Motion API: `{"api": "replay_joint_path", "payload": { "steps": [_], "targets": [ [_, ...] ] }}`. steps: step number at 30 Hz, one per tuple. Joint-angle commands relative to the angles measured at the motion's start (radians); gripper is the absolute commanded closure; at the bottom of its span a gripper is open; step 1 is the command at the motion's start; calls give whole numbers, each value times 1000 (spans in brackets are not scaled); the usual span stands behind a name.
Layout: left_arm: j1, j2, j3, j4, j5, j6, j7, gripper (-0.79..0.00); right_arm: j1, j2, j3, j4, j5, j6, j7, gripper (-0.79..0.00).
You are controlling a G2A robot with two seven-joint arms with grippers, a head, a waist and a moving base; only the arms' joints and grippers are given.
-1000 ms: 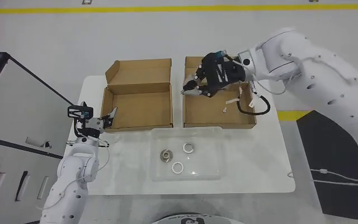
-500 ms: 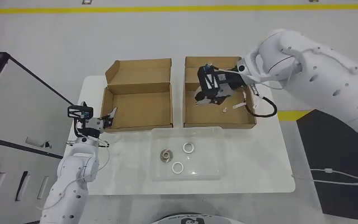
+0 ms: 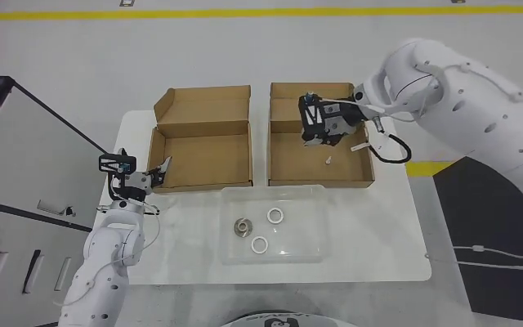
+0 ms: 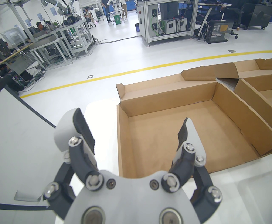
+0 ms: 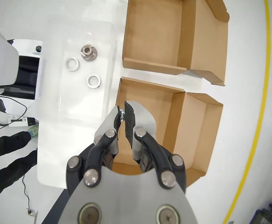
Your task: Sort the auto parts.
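Top cam looks straight down on the whole table (image 3: pixel 392 237). Left wrist cam's low, facing far across the left box (image 4: pixel 170 137). Right wrist cam looks down over the right box (image 5: pixel 153 101), sharing the tray (image 5: pixel 70 97) with top.

Pale glossy floor (image 4: pixel 131 48) crossed by a yellow line (image 4: pixel 148 67); behind it stand metal-framed workbenches (image 4: pixel 45 42), an equipment rack (image 4: pixel 167 21) and a black armchair (image 4: pixel 254 13).

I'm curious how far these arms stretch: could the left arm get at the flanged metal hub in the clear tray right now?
Probably yes. The left gripper is open and empty, the flanged hub lies uncovered at the end of the clear tray nearest it, with bare table between.
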Motion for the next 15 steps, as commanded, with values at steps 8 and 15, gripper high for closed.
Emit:
{"api": "replay_joint_path", "payload": {
  "steps": [8, 15],
  "targets": [
    [0, 0, 0, 0, 0, 0, 0, -785, -62, 6, 0, 73, -71, 0, 0, 0],
    [0, 0, 0, 0, 0, 0, 0, -785, -60, 6, 0, 84, -63, 0, 0, 0]
  ]
}}
